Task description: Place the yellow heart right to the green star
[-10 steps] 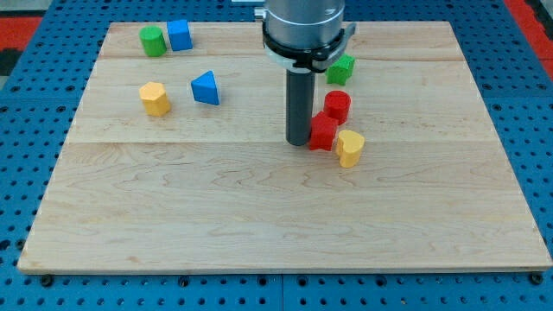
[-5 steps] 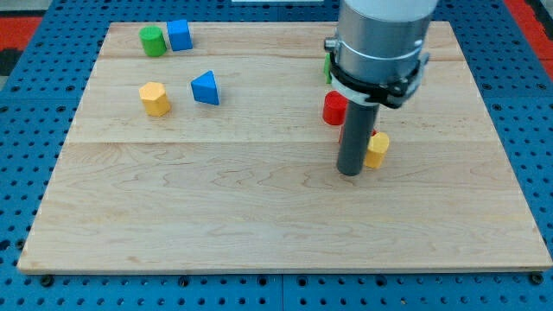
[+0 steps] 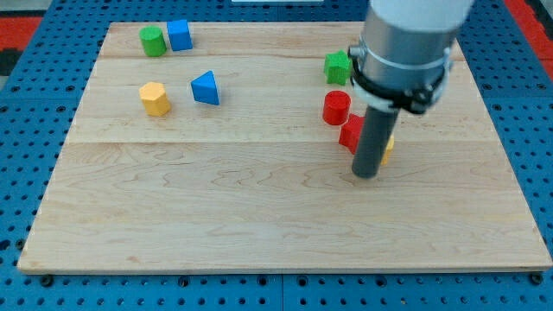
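Note:
The green star (image 3: 338, 66) lies near the view's top, right of centre, partly behind the arm. The yellow heart (image 3: 386, 148) is mostly hidden behind my rod; only a sliver shows at the rod's right side. My tip (image 3: 366, 175) rests on the board just left of and below the heart, touching or nearly touching it. A red cylinder (image 3: 336, 108) stands below the star. A second red block (image 3: 350, 132), shape unclear, sits against the rod's left side, next to the heart.
A green cylinder (image 3: 153, 41) and a blue cube (image 3: 179, 35) sit at the top left. A yellow hexagonal block (image 3: 155, 98) and a blue triangle (image 3: 206, 88) lie below them. The wooden board (image 3: 259, 216) ends on a blue pegboard.
My rod has swept to the right, from left of the red block to the heart's lower left. The yellow heart and the red block have been shoved rightward.

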Tool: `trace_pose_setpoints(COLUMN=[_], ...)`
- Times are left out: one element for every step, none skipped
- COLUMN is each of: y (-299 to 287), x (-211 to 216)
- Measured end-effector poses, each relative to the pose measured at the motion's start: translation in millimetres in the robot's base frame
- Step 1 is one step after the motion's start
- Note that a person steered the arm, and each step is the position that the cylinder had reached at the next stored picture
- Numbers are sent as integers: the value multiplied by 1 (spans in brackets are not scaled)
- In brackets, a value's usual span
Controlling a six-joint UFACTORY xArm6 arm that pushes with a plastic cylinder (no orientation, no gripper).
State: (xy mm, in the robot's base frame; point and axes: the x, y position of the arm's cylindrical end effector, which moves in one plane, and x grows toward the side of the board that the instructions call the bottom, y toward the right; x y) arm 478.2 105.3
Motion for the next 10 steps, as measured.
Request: trace_pose_setpoints(y=[59,75,85,59,24,27,18,16,47,53], x=[-9,-79,-82,-66,-58,-45,-45,-45,-69,-109])
